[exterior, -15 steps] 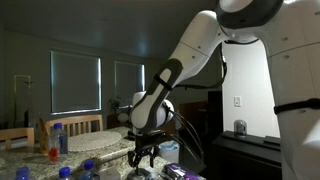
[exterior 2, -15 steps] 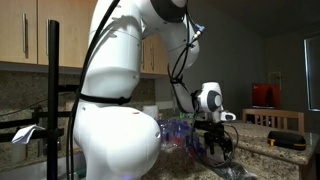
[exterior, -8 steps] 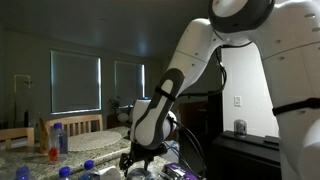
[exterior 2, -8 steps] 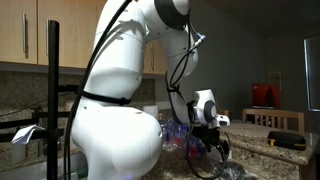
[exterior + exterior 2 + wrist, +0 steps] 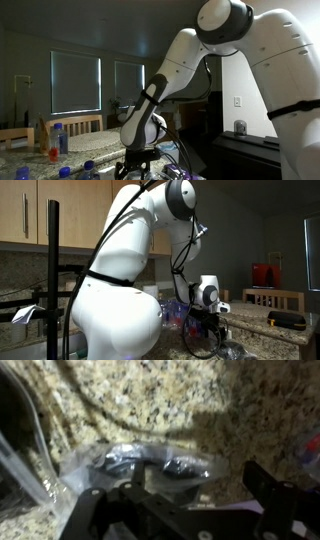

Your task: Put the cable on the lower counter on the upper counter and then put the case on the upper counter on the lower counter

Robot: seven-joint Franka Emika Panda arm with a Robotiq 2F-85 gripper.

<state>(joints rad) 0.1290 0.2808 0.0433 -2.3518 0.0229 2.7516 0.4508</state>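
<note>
Speckled granite (image 5: pixel 150 400) bears a blurred dark bundle (image 5: pixel 150 463) below the gripper (image 5: pixel 180 510), its jaws apart.

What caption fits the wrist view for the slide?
Open black fingers hover over a dark, glossy bundle on the beige speckled granite counter.

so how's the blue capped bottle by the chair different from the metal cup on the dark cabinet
The bottle is clear with a blue cap; the metal cup is opaque and shows no lid. The bottle stands on the speckled counter, the cup on the dark cabinet. Both stand upright.
</note>
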